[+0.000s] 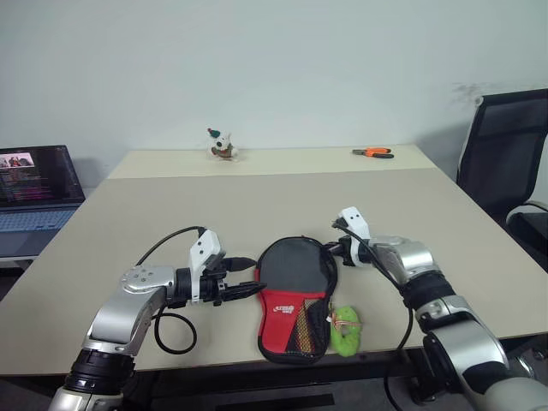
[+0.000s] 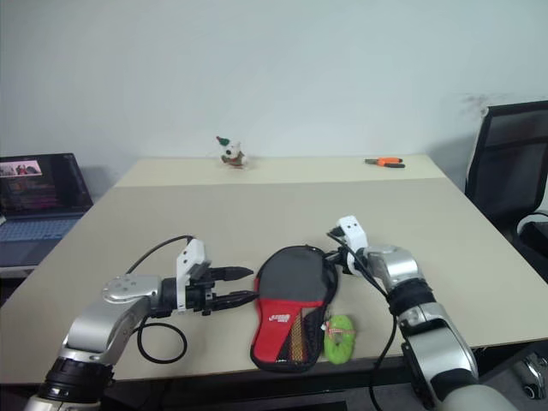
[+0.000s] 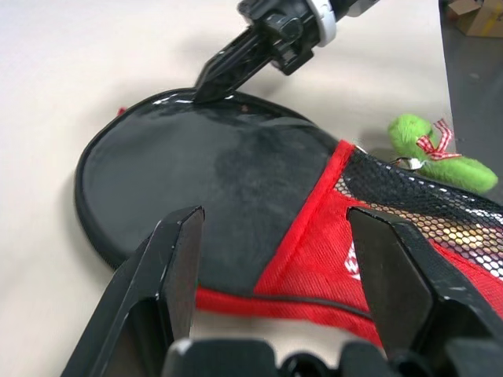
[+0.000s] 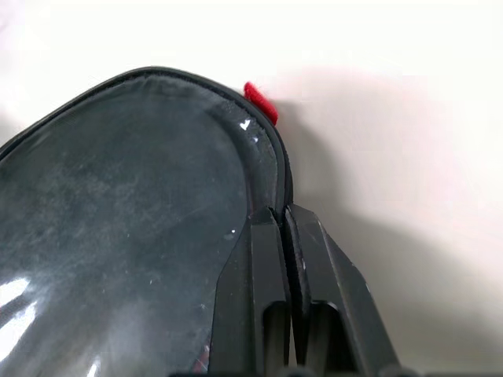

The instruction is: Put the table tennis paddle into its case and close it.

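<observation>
Closing step in hand. The right gripper [image 1: 332,247] was pinched shut on the case [image 1: 291,295] rim; the left gripper [image 1: 248,289] stood wide beside it. Next: draw the zip round.

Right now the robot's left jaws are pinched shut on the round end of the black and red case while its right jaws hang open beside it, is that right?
No, the sides are swapped. The right gripper is pinched shut at the rim of the case's round end, as the right wrist view shows. The left gripper is the one with open jaws beside it, seen in the left wrist view.
</observation>
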You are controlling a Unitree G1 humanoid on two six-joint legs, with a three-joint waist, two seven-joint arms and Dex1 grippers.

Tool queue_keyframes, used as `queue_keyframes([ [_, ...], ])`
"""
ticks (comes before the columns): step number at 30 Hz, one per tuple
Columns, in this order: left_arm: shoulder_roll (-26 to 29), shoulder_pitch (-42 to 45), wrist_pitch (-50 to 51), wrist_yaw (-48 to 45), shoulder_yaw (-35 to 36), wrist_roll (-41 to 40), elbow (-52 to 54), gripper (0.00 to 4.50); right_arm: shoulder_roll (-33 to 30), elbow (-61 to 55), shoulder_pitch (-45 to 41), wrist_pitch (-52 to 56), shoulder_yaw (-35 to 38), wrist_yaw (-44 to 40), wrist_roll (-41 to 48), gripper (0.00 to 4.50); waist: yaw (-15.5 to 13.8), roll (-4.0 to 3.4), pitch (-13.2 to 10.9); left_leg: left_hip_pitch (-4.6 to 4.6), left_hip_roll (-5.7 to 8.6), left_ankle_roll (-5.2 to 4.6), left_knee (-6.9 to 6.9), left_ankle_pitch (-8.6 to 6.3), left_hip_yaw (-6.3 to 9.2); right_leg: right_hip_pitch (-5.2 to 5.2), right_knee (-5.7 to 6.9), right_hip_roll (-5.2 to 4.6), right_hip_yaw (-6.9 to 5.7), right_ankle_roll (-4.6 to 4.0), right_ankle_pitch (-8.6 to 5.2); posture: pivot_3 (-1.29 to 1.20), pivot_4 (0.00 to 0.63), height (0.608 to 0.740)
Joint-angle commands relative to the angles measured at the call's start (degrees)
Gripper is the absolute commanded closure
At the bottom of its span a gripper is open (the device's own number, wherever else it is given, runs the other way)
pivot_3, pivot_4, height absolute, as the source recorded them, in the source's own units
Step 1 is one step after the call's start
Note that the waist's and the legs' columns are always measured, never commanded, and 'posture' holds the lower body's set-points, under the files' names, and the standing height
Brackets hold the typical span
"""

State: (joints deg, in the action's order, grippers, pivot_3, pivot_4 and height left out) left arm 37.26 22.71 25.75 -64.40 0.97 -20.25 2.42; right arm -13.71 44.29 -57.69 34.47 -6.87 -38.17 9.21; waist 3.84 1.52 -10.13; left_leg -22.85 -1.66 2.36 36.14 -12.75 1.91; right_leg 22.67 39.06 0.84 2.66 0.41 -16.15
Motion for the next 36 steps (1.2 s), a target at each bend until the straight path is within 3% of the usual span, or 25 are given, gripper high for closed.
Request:
queue_keyframes([
  [1,0.81,-0.02,-0.44,0.37,0.3,-0.92,2.53,1.35,2.75,6.06,-5.88,-7.01,0.34,0.37,-1.85,4.48,0.1,0.0,0.0,-0.02,0.0,0.0,-0.04,0.0,-0.04,0.06,0.01,0.0,0.02,-0.02,0.01,0.0,0.15,0.74],
  [13,0.8,-0.08,-1.26,1.07,-0.59,-0.17,2.16,1.35,5.6,18.63,-11.41,-13.39,1.87,0.84,-4.89,4.48,0.09,0.0,-0.01,-0.37,-0.07,0.01,-0.11,0.0,-0.12,0.51,0.05,-0.1,0.08,-0.08,0.04,0.0,0.15,0.74],
  [16,0.5,0.98,-2.14,0.78,-1.53,0.38,0.84,1.35,5.67,18.43,-11.15,-13.17,2.67,1.18,-5.06,3.87,0.09,0.0,-0.01,-0.37,-0.07,0.01,-0.11,0.0,-0.12,0.51,0.06,-0.09,0.08,-0.08,0.04,0.0,0.15,0.74],
  [22,-0.07,4.97,-4.54,-1.04,-3.89,1.32,-4.11,1.35,5.62,13.45,-11.66,-7.7,8.84,-1.61,1.29,1.85,-0.28,-0.01,-0.02,-0.39,-0.05,0.01,-0.1,0.0,-0.11,0.51,0.06,-0.06,0.05,-0.08,0.04,0.0,0.15,0.74],
  [27,-3.6,11.04,-10.57,-2.04,-7.53,4.77,-13.87,1.35,3.02,-4.07,-7.02,4.62,13.15,-4.63,9.08,0.18,-0.94,-0.03,-0.02,-0.45,-0.05,0.0,-0.09,0.0,-0.08,0.52,0.04,-0.05,0.0,-0.08,0.04,0.0,0.15,0.74],
  [28,-3.95,11.74,-11.71,-2.3,-8.25,5.69,-15.49,1.35,2.24,-8.24,-5.26,6.84,12.78,-4.78,9.6,0.04,-1.07,-0.03,-0.02,-0.48,-0.05,0.0,-0.09,0.0,-0.06,0.52,0.03,-0.05,-0.03,-0.07,0.04,0.0,0.15,0.74],
  [32,-6.5,16.06,-15.22,-3.75,-11.21,8.84,-24.93,1.35,-5.26,-29.47,5.98,15.17,8.91,-7.21,10.8,0.04,-2.14,-0.03,-0.02,-0.6,-0.01,0.0,-0.07,0.0,0.03,0.56,-0.02,-0.07,-0.11,-0.06,0.04,0.0,0.15,0.74],
  [36,-9.55,21.32,-23.1,-4.23,-13.42,13.21,-36.3,0.46,-14.1,-48.42,16.93,23.69,8.69,-9.52,15.48,0.0,-2.34,-0.09,-0.07,-0.91,0.1,-0.01,0.12,0.01,0.2,0.7,0.0,-0.08,-0.26,-0.05,0.04,0.0,0.15,0.74],
])
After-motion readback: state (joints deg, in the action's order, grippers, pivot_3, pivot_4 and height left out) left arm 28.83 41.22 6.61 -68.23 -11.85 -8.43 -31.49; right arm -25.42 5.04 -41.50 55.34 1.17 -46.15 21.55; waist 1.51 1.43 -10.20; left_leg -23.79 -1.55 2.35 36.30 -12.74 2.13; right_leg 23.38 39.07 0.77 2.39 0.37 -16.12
